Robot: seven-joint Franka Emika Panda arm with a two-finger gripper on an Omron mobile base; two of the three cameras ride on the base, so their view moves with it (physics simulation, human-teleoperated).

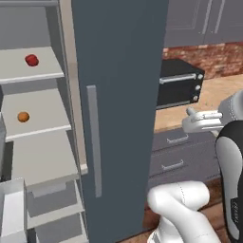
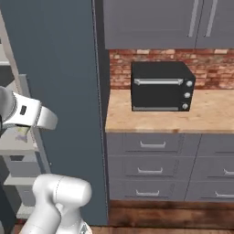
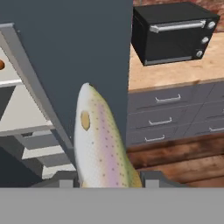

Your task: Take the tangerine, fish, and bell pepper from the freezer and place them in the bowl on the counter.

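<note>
My gripper (image 3: 107,180) is shut on the fish (image 3: 98,140), a pale speckled body with a pink stripe that sticks out ahead of the fingers. The hand (image 1: 203,120) hangs in front of the closed fridge door, to the right of the freezer's shelves. Inside the freezer (image 1: 33,142), the red bell pepper (image 1: 32,60) lies on the top pale shelf. The orange tangerine (image 1: 23,116) sits on the shelf below it. The bowl is out of view.
A black toaster oven (image 2: 161,87) stands on the counter (image 2: 210,114) against the red brick wall. Grey drawers (image 2: 151,157) run below, grey wall cabinets above. A closed fridge door (image 2: 59,91) stands between the shelves and the counter. A clear drawer (image 1: 12,209) sticks out low in the freezer.
</note>
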